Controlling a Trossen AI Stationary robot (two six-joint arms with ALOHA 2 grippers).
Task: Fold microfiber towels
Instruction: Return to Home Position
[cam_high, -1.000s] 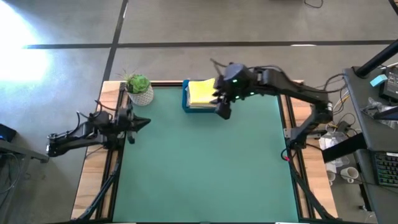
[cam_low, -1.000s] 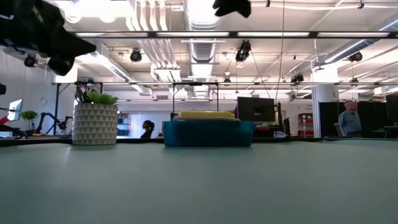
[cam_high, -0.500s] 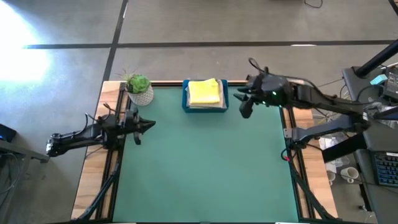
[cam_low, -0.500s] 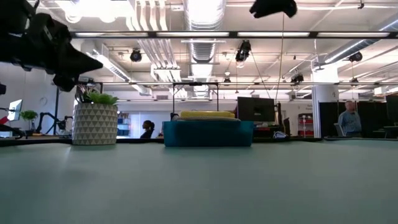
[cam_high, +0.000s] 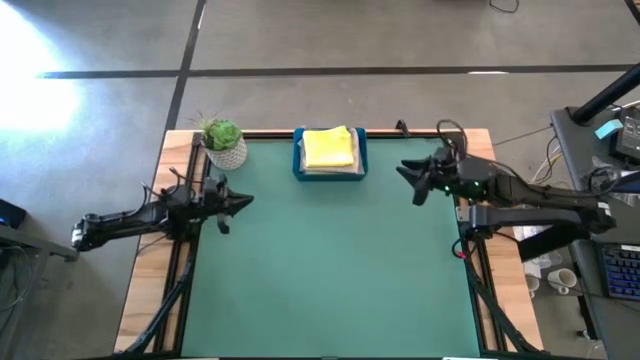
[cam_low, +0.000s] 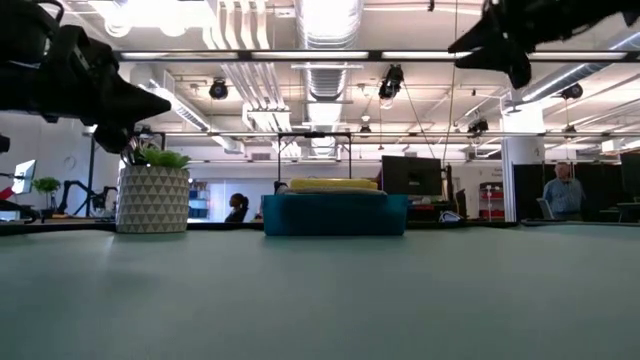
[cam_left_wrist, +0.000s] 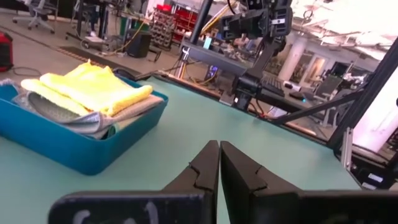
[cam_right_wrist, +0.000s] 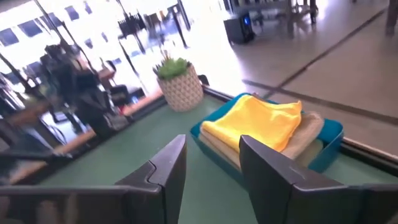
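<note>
Left hand (cam_high: 246, 200) hangs over the left edge of the green surface (cam_high: 330, 280), raised off it. Its fingers are pressed together, nothing in them, tip pointing inward. Right hand (cam_high: 409, 180) sits over the right edge, slightly farther back, fingers spread, gripping nothing, aimed toward the left side. Both hands are well apart from the towels.

Farther back, the blue tray (cam_high: 297, 165) stands at the far edge, roughly centred between the two hands. The folded yellow towel (cam_high: 328, 148) lies on top of the stack inside, with the pale grey towel (cam_left_wrist: 59, 112) showing beneath it. Can't tell what lies lower in the stack. Potted plant (cam_high: 224, 142) stands near the tray's left, not touching. A person (cam_low: 565, 190) is in the room beyond.
</note>
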